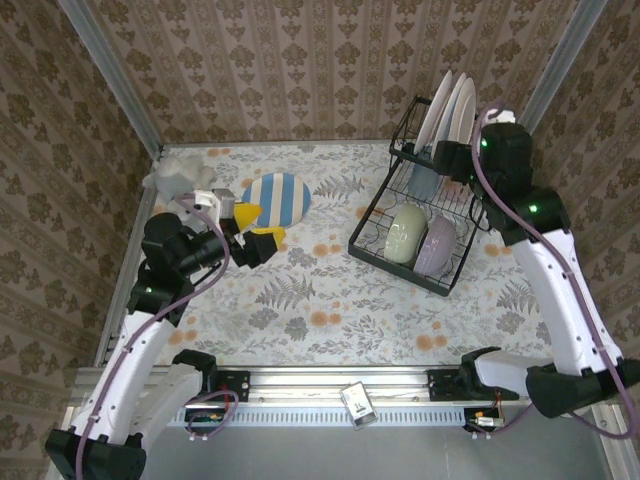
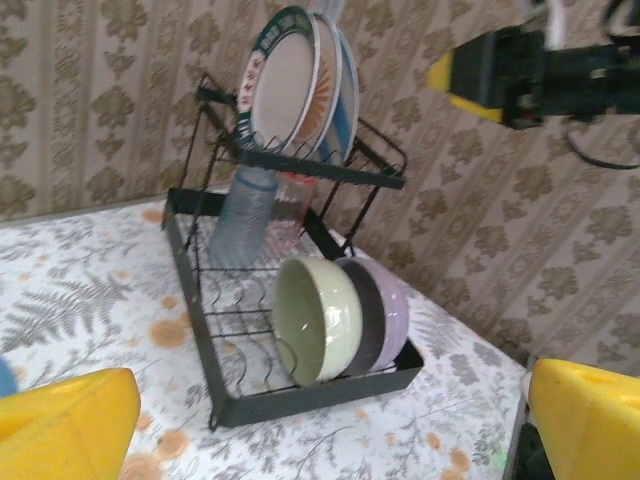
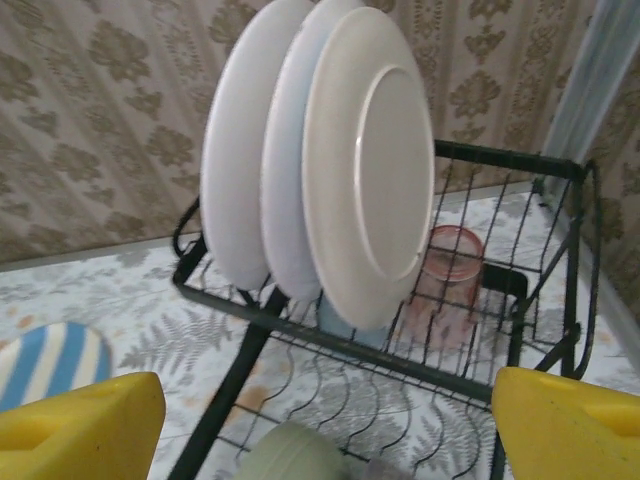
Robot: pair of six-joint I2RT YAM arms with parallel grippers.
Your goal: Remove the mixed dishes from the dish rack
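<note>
**At the dish rack: every tier loaded, both pincers spread and empty**

At the near, lower end of the dish rack (image 2: 320, 386) I see two bowls standing on edge in the slots. The pale green bowl (image 2: 315, 320) is on the left, and the lavender bowl (image 2: 388, 310) is pressed against its right side. Further back, under the rack's raised shelf, two cups stand side by side. The bluish cup (image 2: 240, 220) leans a little, and the pink cup (image 3: 445, 280) is just beside it. On the raised shelf at the rack's far end, three plates (image 3: 370, 160) stand on edge, packed closely together. Their white undersides face my right wrist camera, and from the left wrist view the outermost one shows a dark teal patterned rim.

My right pincer (image 3: 325, 385) is at the rack's far end, above the lower tier. Its fingers are spread wide with nothing between them. The plates are straight ahead of it and higher, apart from the fingertips, and the pink cup is lower down past them.

My left pincer (image 1: 258, 223) is well to the left of the rack, spread just as wide and carrying nothing. It is high above the table, and only in the top view does it overlap the near edge of a striped plate (image 1: 280, 195) lying flat there.
</note>
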